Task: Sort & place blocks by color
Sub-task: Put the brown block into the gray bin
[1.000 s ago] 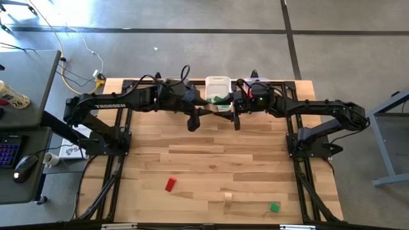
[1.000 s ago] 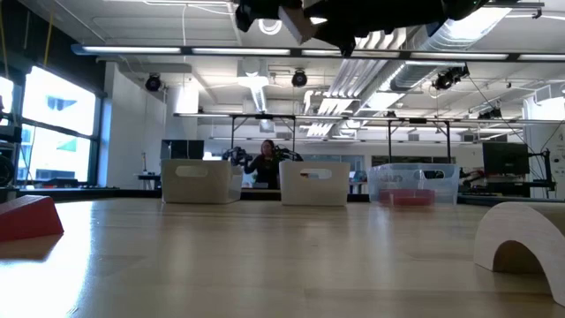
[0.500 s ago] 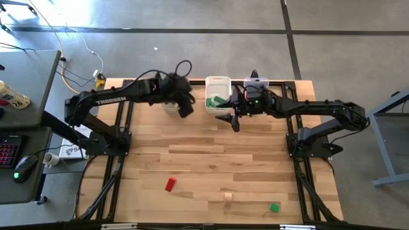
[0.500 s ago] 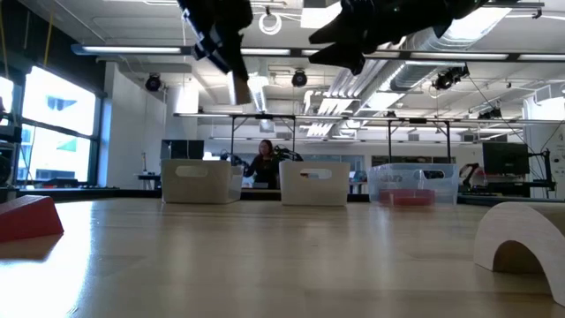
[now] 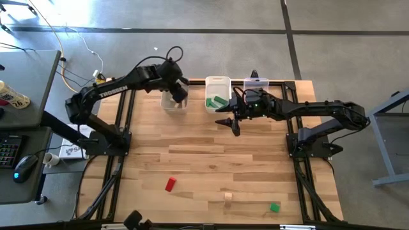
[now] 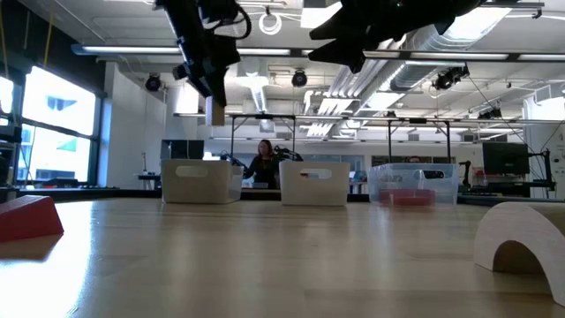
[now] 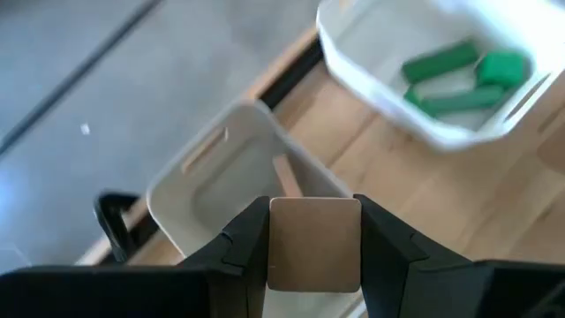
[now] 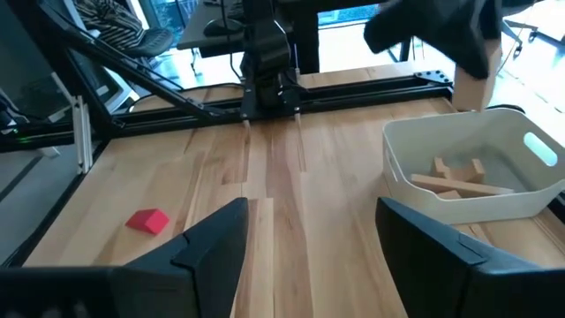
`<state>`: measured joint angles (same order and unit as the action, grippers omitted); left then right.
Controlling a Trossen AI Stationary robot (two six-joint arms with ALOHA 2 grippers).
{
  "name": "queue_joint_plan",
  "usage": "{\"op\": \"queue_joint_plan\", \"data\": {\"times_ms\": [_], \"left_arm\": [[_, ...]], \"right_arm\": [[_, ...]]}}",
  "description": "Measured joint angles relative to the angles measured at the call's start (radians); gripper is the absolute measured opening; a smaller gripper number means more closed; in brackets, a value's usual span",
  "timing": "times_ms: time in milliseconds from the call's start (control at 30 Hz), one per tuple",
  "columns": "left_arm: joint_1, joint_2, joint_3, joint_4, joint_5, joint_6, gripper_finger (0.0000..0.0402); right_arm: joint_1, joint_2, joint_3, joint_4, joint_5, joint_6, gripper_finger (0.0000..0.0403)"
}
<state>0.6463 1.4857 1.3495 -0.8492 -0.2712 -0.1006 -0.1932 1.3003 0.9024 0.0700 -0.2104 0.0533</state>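
The left end effector (image 7: 313, 265), pinching a tan block (image 7: 314, 243), hangs directly above the left bin (image 7: 199, 190), while the right end effector (image 8: 313, 243) waits spread nearby

Tan block (image 7: 313, 243) in dark left gripper (image 7: 313, 256) — green blocks (image 7: 459, 75) in white bin (image 7: 371, 66).

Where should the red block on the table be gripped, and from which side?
Come from straight above and close on the two long side faces of the red block. It lies alone on bare table, and its top looks sloped in the low view. The open right hand is free; the left hand holds a tan block.
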Motion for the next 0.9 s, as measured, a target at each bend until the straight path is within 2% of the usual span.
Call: {"op": "queue_joint_plan", "data": {"times_ms": [533,733,900], "left_arm": [[0.067,0.212,-0.001,-0.023,0.062,-0.011,0.0108],[0.076,0.238,-0.001,-0.023,0.115,-0.001,0.0122],[0.077,0.238,-0.001,-0.031,0.115,-0.046,0.0142]], "right_arm": [[0.0,0.0,0.0,0.0,0.001,0.0,0.0236],[0.0,0.0,0.0,0.0,0.001,0.0,0.0236],[0.0,0.0,0.0,-0.001,0.001,0.0,0.0236]]}}
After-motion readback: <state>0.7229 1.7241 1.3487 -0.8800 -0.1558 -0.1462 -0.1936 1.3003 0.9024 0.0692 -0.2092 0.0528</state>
